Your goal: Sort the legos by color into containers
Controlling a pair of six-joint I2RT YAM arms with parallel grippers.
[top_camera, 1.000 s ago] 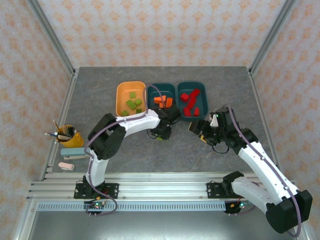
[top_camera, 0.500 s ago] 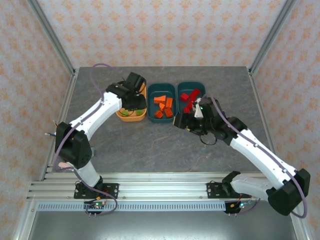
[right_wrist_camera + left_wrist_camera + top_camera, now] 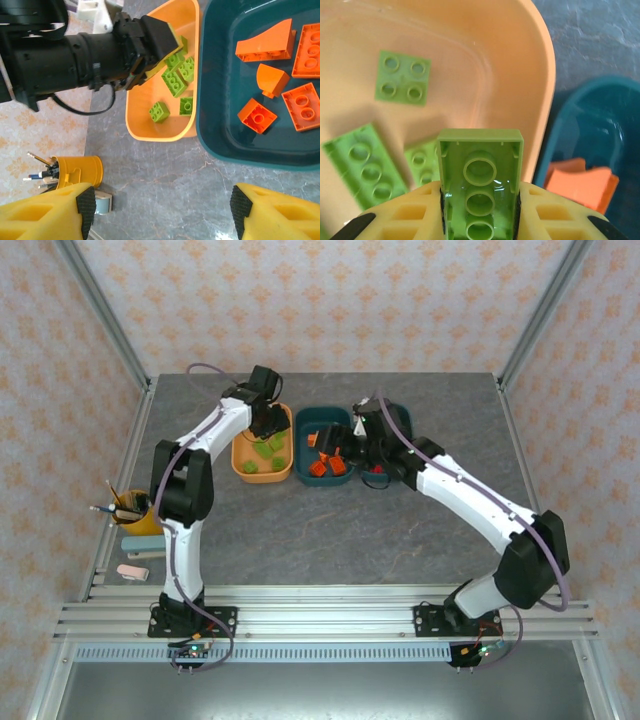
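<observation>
My left gripper point(image 3: 480, 200) is shut on a lime green lego point(image 3: 480, 170), its hollow underside toward the camera. It hangs over the light orange container point(image 3: 545, 75), where more green legos point(image 3: 402, 77) lie. From above, the left gripper point(image 3: 268, 428) sits over that orange container point(image 3: 240, 458). My right gripper point(image 3: 162, 215) is open and holds nothing, high above the containers. In the top view the right gripper point(image 3: 340, 445) is over the middle teal container point(image 3: 325, 418), which holds orange legos point(image 3: 322, 466). The right arm hides most of the other teal container point(image 3: 402, 416).
A yellow pencil cup point(image 3: 135, 512) stands at the table's left edge, with pastel erasers point(image 3: 150, 545) in front of it. The right wrist view also has the cup point(image 3: 75, 172), the orange container point(image 3: 150, 135) and the teal container point(image 3: 215, 140) with orange legos point(image 3: 300, 105).
The left arm swung from the table's middle out over the orange container with the green lego in its jaws. The right arm moved up and left over the teal containers.
</observation>
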